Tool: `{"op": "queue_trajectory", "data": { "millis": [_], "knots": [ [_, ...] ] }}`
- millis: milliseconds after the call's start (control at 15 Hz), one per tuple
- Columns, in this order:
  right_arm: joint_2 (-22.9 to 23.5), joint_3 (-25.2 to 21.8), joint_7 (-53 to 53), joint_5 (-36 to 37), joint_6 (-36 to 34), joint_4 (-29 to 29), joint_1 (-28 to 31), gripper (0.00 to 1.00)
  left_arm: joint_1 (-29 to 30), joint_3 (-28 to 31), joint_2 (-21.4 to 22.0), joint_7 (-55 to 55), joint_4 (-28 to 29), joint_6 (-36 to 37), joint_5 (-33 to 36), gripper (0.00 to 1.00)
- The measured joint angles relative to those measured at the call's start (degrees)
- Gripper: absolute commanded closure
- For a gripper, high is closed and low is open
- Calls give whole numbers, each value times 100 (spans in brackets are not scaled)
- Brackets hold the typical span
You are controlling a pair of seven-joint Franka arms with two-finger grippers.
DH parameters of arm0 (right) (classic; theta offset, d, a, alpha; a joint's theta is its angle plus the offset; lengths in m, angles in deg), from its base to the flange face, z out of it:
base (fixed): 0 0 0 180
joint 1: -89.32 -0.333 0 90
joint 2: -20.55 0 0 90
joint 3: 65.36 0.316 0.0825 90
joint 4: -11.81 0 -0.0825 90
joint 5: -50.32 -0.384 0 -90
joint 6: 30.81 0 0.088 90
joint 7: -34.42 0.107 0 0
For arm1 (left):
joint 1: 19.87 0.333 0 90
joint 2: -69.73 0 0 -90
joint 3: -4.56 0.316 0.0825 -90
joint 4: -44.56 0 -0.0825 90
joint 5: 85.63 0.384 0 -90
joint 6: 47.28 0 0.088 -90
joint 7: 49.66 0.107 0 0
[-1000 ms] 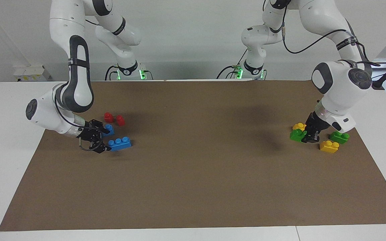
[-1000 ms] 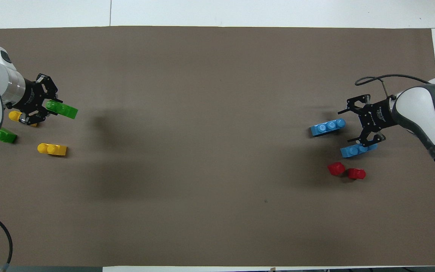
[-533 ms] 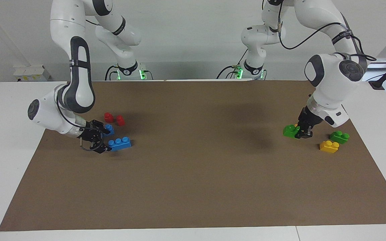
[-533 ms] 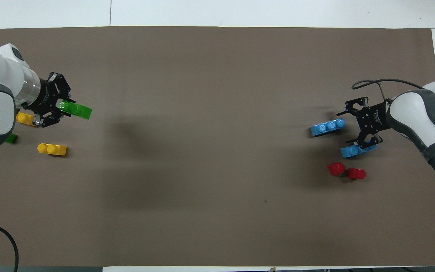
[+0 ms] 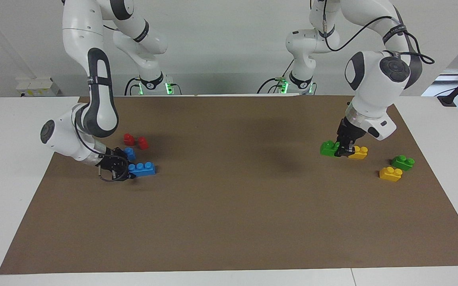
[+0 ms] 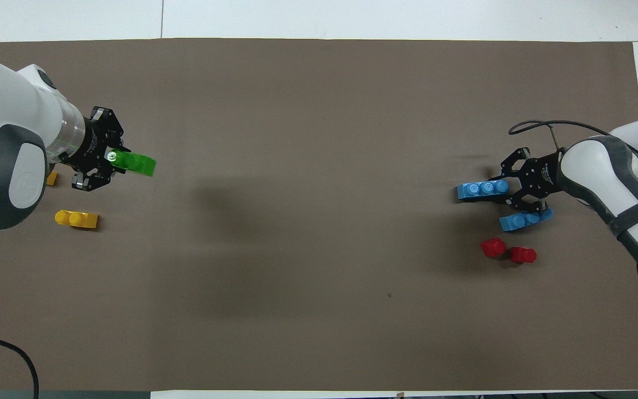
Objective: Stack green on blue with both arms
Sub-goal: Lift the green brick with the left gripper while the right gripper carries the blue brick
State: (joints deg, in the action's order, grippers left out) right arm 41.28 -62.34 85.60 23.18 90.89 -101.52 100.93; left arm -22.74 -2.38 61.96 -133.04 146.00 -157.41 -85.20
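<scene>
My left gripper (image 5: 342,150) is shut on one end of a green two-stud brick (image 5: 328,148) and holds it above the brown mat; in the overhead view the gripper (image 6: 114,160) and the brick (image 6: 136,164) show clearly. The other green brick (image 5: 402,162) lies on the mat, hidden under the arm in the overhead view. My right gripper (image 5: 121,172) is low at the mat and open, its fingers on either side of the end of a blue three-stud brick (image 5: 142,169) (image 6: 482,189). The second blue brick (image 6: 525,220) lies beside the gripper (image 6: 506,187), nearer to the robots.
Two small red bricks (image 6: 492,247) (image 6: 523,254) lie nearer to the robots than the blue bricks. A yellow brick (image 5: 358,152) lies on the mat under my left arm and another yellow brick (image 5: 390,174) (image 6: 77,219) near the other green. The brown mat (image 6: 319,221) covers the table.
My left gripper has lifted the green brick off the mat and carried it toward the middle of the table. My right gripper has moved in around the end of the blue brick.
</scene>
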Motion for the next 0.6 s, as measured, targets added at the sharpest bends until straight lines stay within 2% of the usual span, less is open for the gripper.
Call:
{"op": "queue_trajectory", "data": {
  "millis": [333, 600],
  "knots": [
    [1, -1, 0, -89, 23, 41, -1, 100, -64, 1, 10, -116, 0, 5, -1, 100],
    [-12, 24, 272, -102, -339, 562, -22, 100, -64, 1, 10, -123, 0, 8, -11, 100]
  ]
}}
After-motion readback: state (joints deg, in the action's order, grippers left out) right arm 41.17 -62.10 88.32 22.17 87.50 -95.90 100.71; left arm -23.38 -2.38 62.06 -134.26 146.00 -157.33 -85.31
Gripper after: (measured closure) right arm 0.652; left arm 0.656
